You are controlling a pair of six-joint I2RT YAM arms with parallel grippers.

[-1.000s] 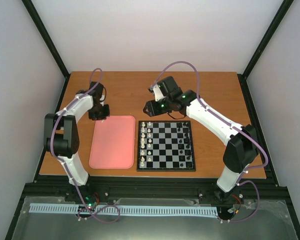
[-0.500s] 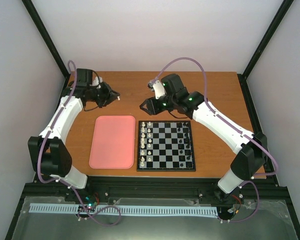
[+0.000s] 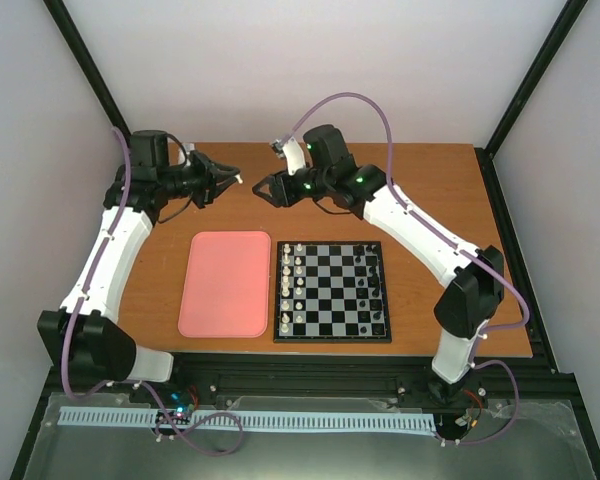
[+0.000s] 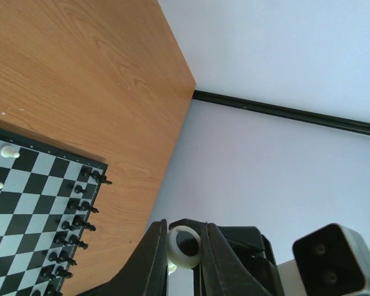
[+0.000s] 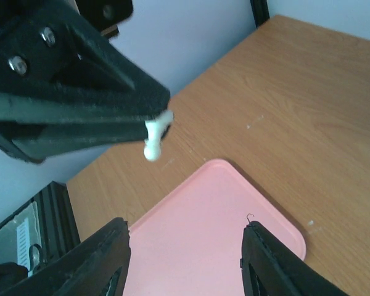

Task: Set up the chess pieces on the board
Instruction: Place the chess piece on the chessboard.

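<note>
The board (image 3: 332,291) lies right of centre, with white chess pieces (image 3: 292,285) lined along its left side and black ones (image 3: 376,285) along its right. My left gripper (image 3: 235,181) is raised over the far table, pointing right, shut on one white chess piece. The left wrist view shows that piece's round base (image 4: 184,246) between the gripper's (image 4: 184,228) fingers. My right gripper (image 3: 263,190) is open and empty, facing the left gripper a short gap away. In the right wrist view the held piece (image 5: 154,139) hangs just ahead of my open right gripper (image 5: 185,246).
A pink tray (image 3: 225,283) lies left of the board and also shows in the right wrist view (image 5: 222,234). Black frame posts stand at the table's back corners. The board's corner (image 4: 31,203) shows in the left wrist view.
The left arm has risen from the tray's far corner and swung back and right, piece in its fingers. The right gripper has moved left and back, toward the left gripper.
</note>
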